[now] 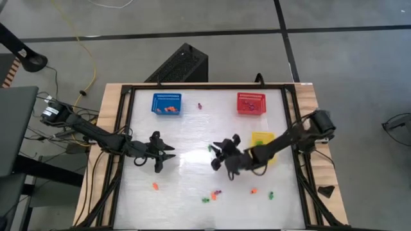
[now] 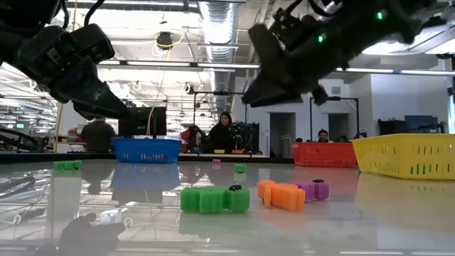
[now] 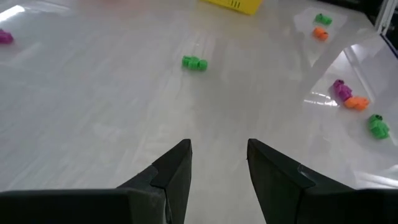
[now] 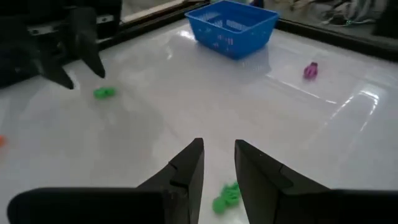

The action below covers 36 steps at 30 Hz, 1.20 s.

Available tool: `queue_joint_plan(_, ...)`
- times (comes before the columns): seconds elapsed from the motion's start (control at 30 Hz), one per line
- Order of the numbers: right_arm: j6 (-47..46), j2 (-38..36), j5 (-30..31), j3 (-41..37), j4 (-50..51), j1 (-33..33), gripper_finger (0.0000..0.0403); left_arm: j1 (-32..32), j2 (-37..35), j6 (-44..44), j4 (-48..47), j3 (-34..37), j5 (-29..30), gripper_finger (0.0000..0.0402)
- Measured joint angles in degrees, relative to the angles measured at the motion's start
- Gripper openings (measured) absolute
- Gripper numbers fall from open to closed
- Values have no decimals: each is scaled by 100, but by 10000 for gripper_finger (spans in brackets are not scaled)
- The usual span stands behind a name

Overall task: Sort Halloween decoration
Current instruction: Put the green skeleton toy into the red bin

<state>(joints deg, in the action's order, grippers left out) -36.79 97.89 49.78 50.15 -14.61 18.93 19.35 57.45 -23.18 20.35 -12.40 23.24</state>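
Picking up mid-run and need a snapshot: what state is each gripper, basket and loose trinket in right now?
left gripper: open, empty, above the table
right gripper: open, empty, over a green trinket
blue basket: upright, trinkets inside
red basket: upright, trinkets inside
yellow basket: upright, green trinket inside
loose trinkets: unsorted, scattered on the table

Both arms matte black, slim jointed links with chunky joint housings. Left arm has a grey-and-silver cylindrical motor cap at its base end; black cables run along it. Right arm has a rounded dark grey housing at the shoulder end, with small green LEDs lit near the gripper in the low view. Left gripper and right gripper: two flat black wedge-shaped fingers each, tapering to angled tips, plain faces, mounted on a broad black bar.
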Motion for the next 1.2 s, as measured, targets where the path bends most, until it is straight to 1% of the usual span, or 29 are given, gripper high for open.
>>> queue_joint_plan(0.07, -214, 365, 265, 0, -416, 91, 120, 0, 0, -4, 13, 0, 0, 144)
queue_joint_plan(0.17, -420, 829, 405, 0, -860, 101, 120, 2, 0, -7, 21, 0, 0, 144)
queue_joint_plan(0.27, -640, 1123, 419, 0, -973, 17, 124, 2, 0, -31, 18, 0, -2, 144)
queue_joint_plan(0.37, -834, 1288, 401, -2, -1021, -122, 138, 0, 0, -44, 18, 0, -2, 144)
queue_joint_plan(0.43, -843, 1360, 217, 2, -1195, -221, 153, 0, 0, -44, 16, 0, -2, 144)
queue_joint_plan(0.53, -844, 1483, -251, 10, -1343, -355, 181, 1, 0, -44, 13, 0, -3, 144)
queue_joint_plan(0.7, -840, 1497, -1070, 22, -1283, -491, 226, 0, 0, -25, 10, 0, -2, 144)
queue_joint_plan(0.8, -884, 1491, -1193, 26, -1260, -537, 235, 0, 0, -22, 6, 0, -1, 144)
queue_joint_plan(0.9, -881, 1563, -1159, 39, -1231, -534, 230, 0, 0, -23, 7, 0, 0, 144)
queue_joint_plan(1.03, -884, 1734, -1092, 69, -1226, -523, 208, 0, 0, -24, 7, 0, 2, 144)
queue_joint_plan(1.1, -914, 1754, -1071, 68, -1182, -504, 191, 1, 0, -22, 36, 0, 2, 144)
queue_joint_plan(1.2, -999, 1819, -1027, 70, -1148, -481, 148, 2, 0, -22, 44, 0, 3, 144)
